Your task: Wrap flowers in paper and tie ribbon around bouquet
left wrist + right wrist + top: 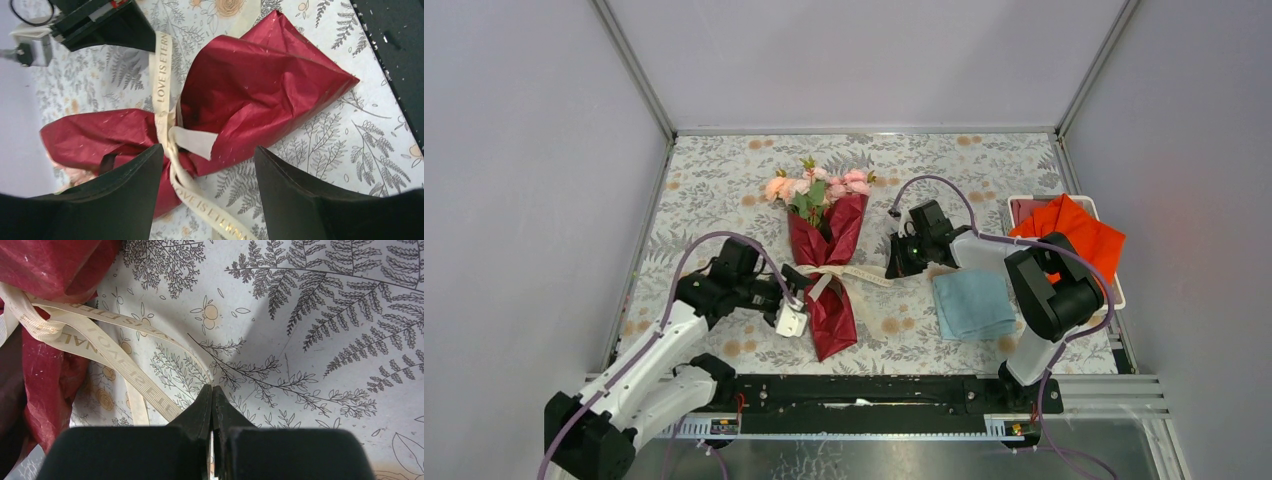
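1. Nearest lens: left hand (pixel 209 200), jaws wide, hovers just left of the ribbon (pixel 162 75) knot at the bouquet (pixel 260 90) waist.
2. Right hand (pixel 212 395) is pinched shut on the ribbon end, just right of the bouquet.
3. Blue cloth (pixel 972 303) and orange-red cloth (pixel 1074 235) lie further right on the worktop (pixel 724 170).

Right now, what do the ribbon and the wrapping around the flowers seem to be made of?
The ribbon: likely woven fabric, matte cream; a ribbed weave and gold lettering show. The paper: apparently thin paper, crimson with a faint sheen; sharp creases and crinkles.
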